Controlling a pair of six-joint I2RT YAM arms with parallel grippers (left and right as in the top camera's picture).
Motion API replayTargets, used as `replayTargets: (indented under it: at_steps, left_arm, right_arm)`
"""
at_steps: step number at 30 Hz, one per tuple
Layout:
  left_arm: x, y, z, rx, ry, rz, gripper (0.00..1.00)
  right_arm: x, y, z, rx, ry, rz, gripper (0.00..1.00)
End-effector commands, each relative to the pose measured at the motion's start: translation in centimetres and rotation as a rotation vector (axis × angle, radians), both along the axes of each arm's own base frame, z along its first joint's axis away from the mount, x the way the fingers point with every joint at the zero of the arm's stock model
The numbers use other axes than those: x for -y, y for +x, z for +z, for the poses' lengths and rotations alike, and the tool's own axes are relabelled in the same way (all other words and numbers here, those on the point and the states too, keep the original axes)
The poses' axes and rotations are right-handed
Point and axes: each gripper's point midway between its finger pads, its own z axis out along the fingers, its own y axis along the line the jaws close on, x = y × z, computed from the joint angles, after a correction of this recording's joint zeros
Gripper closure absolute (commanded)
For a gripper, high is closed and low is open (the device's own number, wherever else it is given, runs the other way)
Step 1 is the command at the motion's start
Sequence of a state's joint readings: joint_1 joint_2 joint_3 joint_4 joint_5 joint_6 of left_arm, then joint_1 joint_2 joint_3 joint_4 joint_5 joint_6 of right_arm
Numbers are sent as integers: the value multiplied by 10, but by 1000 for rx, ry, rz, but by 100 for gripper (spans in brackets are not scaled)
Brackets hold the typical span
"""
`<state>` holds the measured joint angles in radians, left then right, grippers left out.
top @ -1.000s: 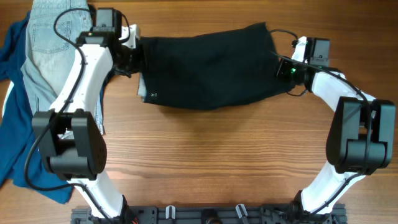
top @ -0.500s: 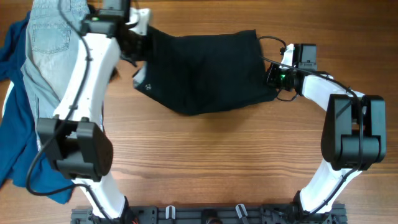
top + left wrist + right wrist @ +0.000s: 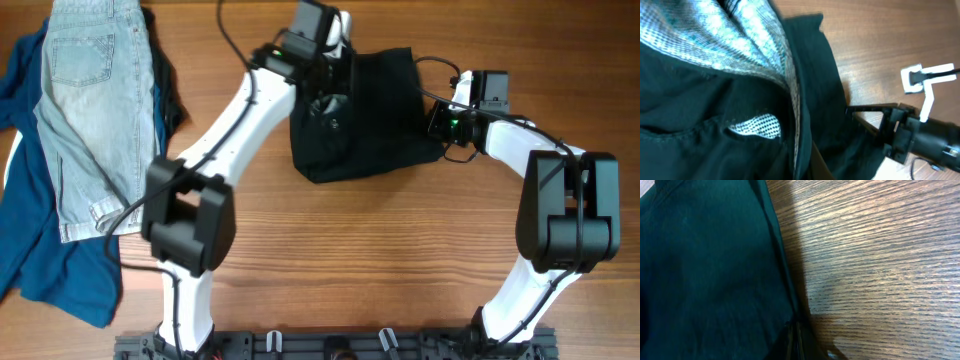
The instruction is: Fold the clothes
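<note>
The black shorts (image 3: 375,125) lie at the table's far middle, doubled over into a short bundle. My left gripper (image 3: 337,85) is shut on their left end and holds it over the bundle. In the left wrist view the black cloth (image 3: 700,115) with its grey lining (image 3: 740,42) fills the left and middle of the frame and hides my fingers. My right gripper (image 3: 438,125) is shut on the shorts' right edge, low at the table. In the right wrist view the cloth (image 3: 705,265) runs down into the closed fingertips (image 3: 796,339).
Pale blue denim shorts (image 3: 85,110) lie at the far left on top of a deep blue top (image 3: 30,250). A strip of black cloth (image 3: 165,90) shows beside the denim. The wooden table (image 3: 400,250) runs to a rail at the front edge.
My left arm has swung far to the right, carrying the shorts' left end over toward the right end, so the shorts are now doubled. My right gripper has hardly moved.
</note>
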<state>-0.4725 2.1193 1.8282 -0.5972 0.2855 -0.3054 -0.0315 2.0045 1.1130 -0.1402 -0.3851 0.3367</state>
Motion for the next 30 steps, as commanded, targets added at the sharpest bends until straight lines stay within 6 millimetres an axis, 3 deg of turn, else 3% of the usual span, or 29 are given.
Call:
replayTargets:
  at_steps: [1,5,6,8,11,15,17,18,20,23,25,28,29,30]
  left_arm:
    - [39,9,-16,3,-83,19,96]
    - [74,9,-27,54,-119,-30,96]
    - [79,7,-29,57,-120,-38,82]
    - [82,6,-36,62,-96,-28,0]
    - [78,11,-33,78,-91,-12,0]
    - [56,23,-14,84,-112,40,0]
    - [34,30,12,102,-121,75,0]
    - [22,30,26,108,-123,92,0]
    - [-10,29,60,120,-118,138,0]
    - [-57,29,91,135,-103,219,0]
    - [-100,29,108,127,-92,294,0]
    - [-151,31,104,82,-60,391,0]
    - [-171,30,97,48,-44,427,0]
    - [-184,28,92,21,-32,452,0]
  right_arm:
    - [-10,-14,-22,-64,22,19,96]
    - [-9,-12,-21,-54,23,15,96]
    - [-8,-12,-21,-54,24,14,96]
    - [-10,-8,-17,-37,44,10,96]
    - [-8,9,11,53,93,10,96]
    - [21,33,90,228,118,-39,96]
    - [35,36,132,322,104,-60,95]
    - [38,35,151,364,95,-59,90]
    - [26,31,170,408,104,-10,80]
    - [-4,28,165,394,121,58,73]
    - [-34,27,153,375,106,121,57]
    - [-71,22,136,357,90,210,33]
    - [-95,17,123,355,70,291,28]
    - [-105,13,113,340,42,319,27]
